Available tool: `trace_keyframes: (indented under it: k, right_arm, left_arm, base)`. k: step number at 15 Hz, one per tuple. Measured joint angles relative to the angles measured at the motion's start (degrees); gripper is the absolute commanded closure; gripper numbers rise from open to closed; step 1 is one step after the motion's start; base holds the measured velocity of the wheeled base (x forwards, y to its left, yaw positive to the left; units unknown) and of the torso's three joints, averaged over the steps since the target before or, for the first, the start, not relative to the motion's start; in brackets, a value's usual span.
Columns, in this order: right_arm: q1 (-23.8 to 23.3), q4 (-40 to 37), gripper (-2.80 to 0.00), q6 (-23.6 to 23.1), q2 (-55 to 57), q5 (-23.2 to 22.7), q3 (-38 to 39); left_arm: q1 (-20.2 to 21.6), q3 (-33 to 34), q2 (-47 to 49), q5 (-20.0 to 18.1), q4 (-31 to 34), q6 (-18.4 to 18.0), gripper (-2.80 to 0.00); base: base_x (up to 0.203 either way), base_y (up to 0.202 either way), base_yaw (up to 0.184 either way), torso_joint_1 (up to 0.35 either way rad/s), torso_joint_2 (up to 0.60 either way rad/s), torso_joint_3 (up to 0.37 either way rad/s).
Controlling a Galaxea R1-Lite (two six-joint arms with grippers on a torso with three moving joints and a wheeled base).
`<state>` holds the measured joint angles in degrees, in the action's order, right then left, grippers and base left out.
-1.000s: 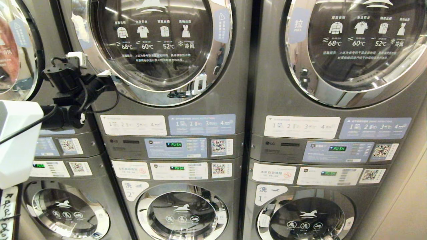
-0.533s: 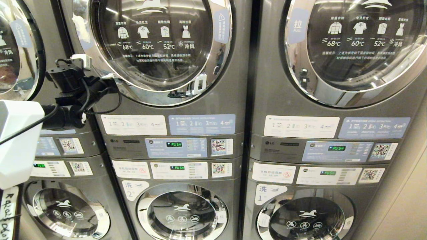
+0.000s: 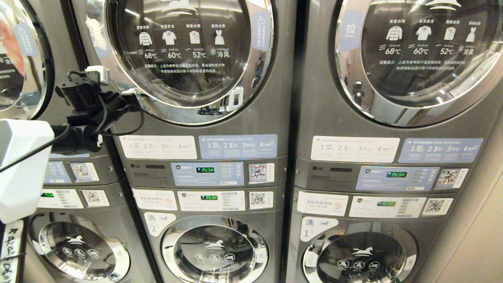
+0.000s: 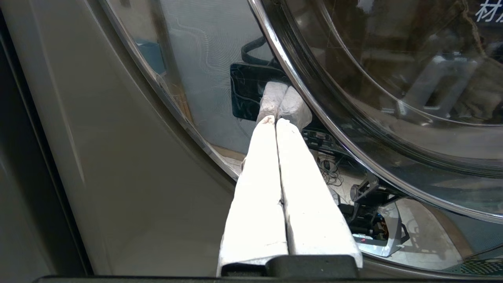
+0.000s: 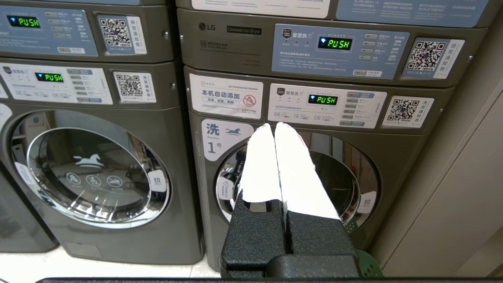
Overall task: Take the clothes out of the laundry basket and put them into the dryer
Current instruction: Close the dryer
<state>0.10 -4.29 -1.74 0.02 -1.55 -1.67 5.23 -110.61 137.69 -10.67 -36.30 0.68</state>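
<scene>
Dryer [image 3: 283,118] body: matt grey metal. Door ring [image 3: 262,67]: glossy chrome; window glass, reflective. Left gripper [image 4: 276,122] fingers [image 4: 259,196]: white, cloth-like wrap, rough. Labels [image 3: 157,147]: paper/plastic, satin.

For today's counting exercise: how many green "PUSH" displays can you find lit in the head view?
5: upper middle panel, lower middle panel, upper right panel, lower right panel, lower left panel. The robot's left arm may hide another.

The stacked machines are viewed by the head camera from in front, tilted slightly downward. The middle dryer door [image 4: 353,98] is seen at very close range by the left wrist camera. Washer number one [image 5: 298,177], lower right, is shared by the head and right wrist views.
</scene>
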Motion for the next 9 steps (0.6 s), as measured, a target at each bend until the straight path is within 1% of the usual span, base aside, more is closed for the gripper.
trace_keyframes:
  k: [5, 9]
  right_arm:
    - [0.0, 0.0, 0.00, -0.1, 0.0, 0.0, 0.0]
    - [0.0, -0.1, 0.00, -0.1, 0.0, 0.0, 0.0]
  left_arm:
    - [-0.1, 0.1, -0.7, 0.5, 0.0, -0.1, 0.00]
    - [-0.2, 1.0, -4.3, 1.3, -0.1, -0.2, 0.00]
  base:
    - [0.000, 0.000, 0.000, 0.000, 0.00, 0.000]
    - [0.000, 0.000, 0.000, 0.000, 0.00, 0.000]
